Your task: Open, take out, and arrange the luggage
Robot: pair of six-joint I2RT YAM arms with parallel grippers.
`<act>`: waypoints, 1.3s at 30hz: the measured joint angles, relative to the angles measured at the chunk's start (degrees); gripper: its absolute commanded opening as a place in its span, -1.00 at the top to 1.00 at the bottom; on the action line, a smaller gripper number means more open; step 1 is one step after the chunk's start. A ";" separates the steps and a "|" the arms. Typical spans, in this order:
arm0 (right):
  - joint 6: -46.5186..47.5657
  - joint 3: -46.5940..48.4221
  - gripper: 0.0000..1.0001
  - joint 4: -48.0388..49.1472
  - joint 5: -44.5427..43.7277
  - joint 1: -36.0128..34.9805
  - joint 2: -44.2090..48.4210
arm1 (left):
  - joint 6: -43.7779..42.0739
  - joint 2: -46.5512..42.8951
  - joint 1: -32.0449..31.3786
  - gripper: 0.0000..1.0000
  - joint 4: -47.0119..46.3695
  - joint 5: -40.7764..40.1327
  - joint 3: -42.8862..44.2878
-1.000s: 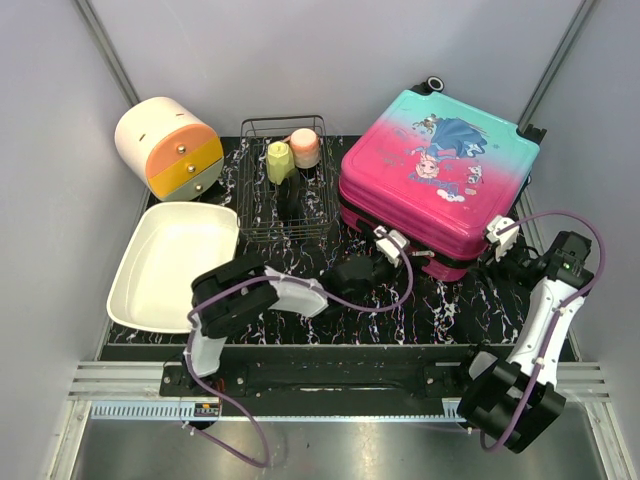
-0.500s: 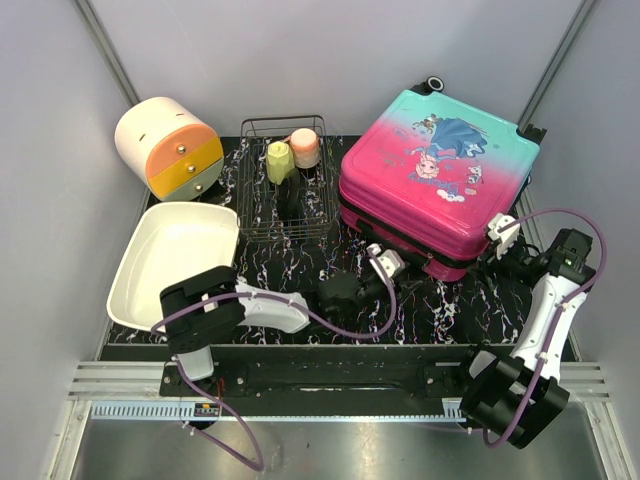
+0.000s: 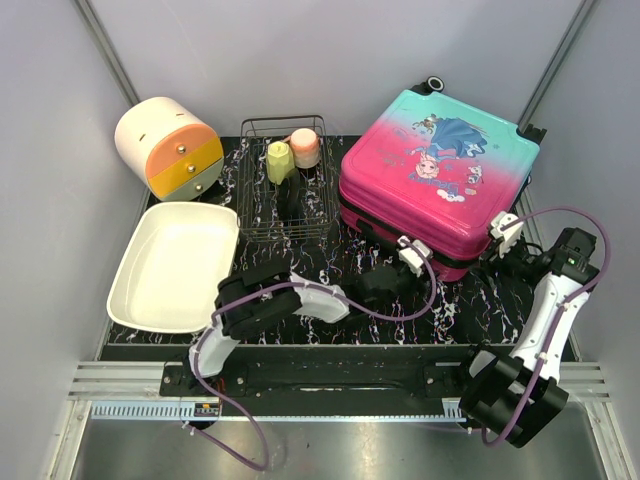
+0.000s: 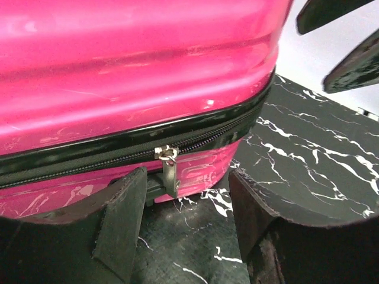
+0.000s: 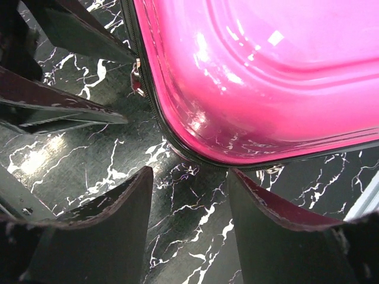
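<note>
The luggage [image 3: 440, 175] lies flat and zipped at the back right, hot pink fading to teal with a cartoon girl on the lid. In the left wrist view its black zipper band carries a metal zipper pull [image 4: 169, 171], hanging just beyond my left gripper [image 4: 186, 186], which is open and empty. From above, the left gripper [image 3: 415, 262] sits at the front edge of the case. My right gripper [image 3: 492, 250] is at the front right corner. In the right wrist view the right gripper [image 5: 189, 180] is open and empty over the mat, just short of the pink corner [image 5: 237, 118].
A white-and-orange round drawer box [image 3: 170, 150] stands at the back left. A wire basket [image 3: 288, 205] holds a yellow-green cup [image 3: 279, 160] and a pink cup [image 3: 305, 147]. A white tray [image 3: 170, 262] lies at the left. Enclosure walls stand close on both sides.
The left gripper went from shut to open, drew back a little, then moved right along the luggage's front edge. The right gripper opened slightly wider and stayed in place.
</note>
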State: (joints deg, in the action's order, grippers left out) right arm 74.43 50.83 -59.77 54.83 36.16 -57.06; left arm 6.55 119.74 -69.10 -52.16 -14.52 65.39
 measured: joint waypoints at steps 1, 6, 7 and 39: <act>0.00 0.24 -0.27 -0.11 -0.09 0.02 -0.02 | 0.00 1.03 0.00 -0.15 0.04 -0.68 0.96; 0.04 1.79 -0.36 -0.76 -0.22 0.42 -0.02 | 0.13 4.72 0.33 0.20 0.26 -4.24 4.37; 0.07 2.10 -0.37 -1.16 -0.28 0.50 -0.04 | 0.35 5.29 0.37 0.29 0.33 -4.85 4.79; -22.82 16.22 -0.99 6.67 -7.91 -21.33 -2.80 | 3.61 -10.14 17.57 1.00 20.85 14.56 -3.93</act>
State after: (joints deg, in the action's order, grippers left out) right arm 51.62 67.05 -53.10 46.92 14.83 -59.86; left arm 10.15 109.60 -51.53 -31.31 0.03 61.45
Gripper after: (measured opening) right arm 0.993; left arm 0.027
